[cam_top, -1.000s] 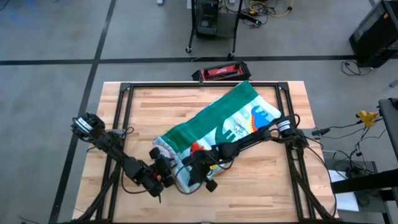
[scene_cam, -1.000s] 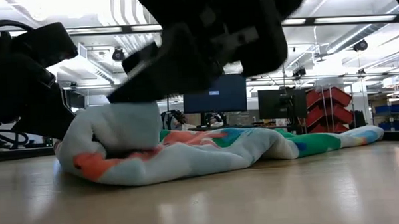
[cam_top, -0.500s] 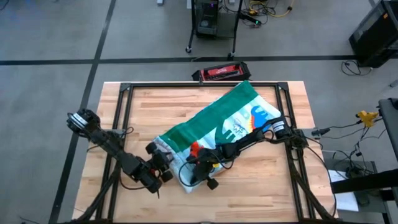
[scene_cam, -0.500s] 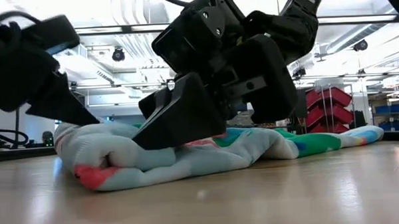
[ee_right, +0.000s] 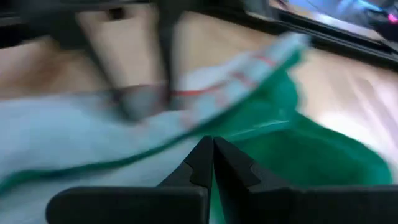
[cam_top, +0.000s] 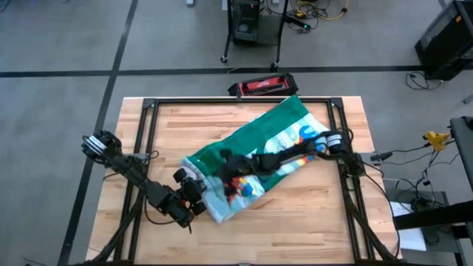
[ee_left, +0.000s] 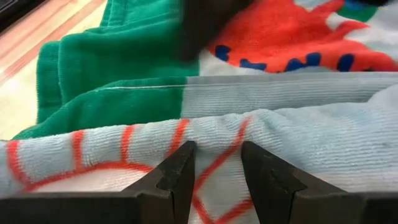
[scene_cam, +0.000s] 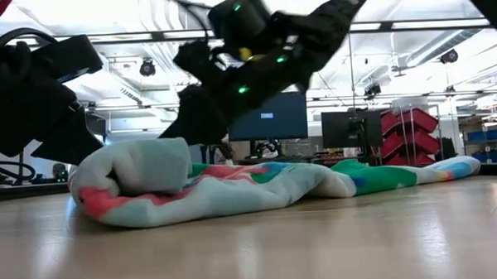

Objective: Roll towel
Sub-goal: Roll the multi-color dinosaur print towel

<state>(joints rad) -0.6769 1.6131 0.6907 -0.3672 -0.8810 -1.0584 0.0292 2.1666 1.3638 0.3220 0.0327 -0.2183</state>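
Observation:
The towel [cam_top: 270,140] lies slantwise on the wooden table, from a rolled, pale end [scene_cam: 142,168] at the near left to a flat end at the far right. Its green back is folded over along the far side. My left gripper [cam_top: 196,193] is at the rolled end and shut on the cloth [ee_left: 214,165]. My right gripper [cam_top: 224,159] is shut and stands over the green part just beyond the roll [ee_right: 211,152]. My left gripper pinches a raised fold of the pale striped cloth with red lines [ee_left: 214,134] between its two fingers, at the towel's rolled near-left end. The fingers come slanting down from the table's near left. The roll rests on the table. My right gripper has its shut fingertips at the green cloth [ee_right: 267,149]; I cannot tell whether they touch it.
A black metal frame [cam_top: 148,107] runs round the tabletop. A red and black case [cam_top: 262,86] lies just past the far edge. Bare wood [cam_top: 318,222] shows at the near right.
My right gripper has left the near side of the roll and swung toward the table's far edge, across the towel to its green part, turning as it went. It has stayed shut. The rolled end has stayed at the near left.

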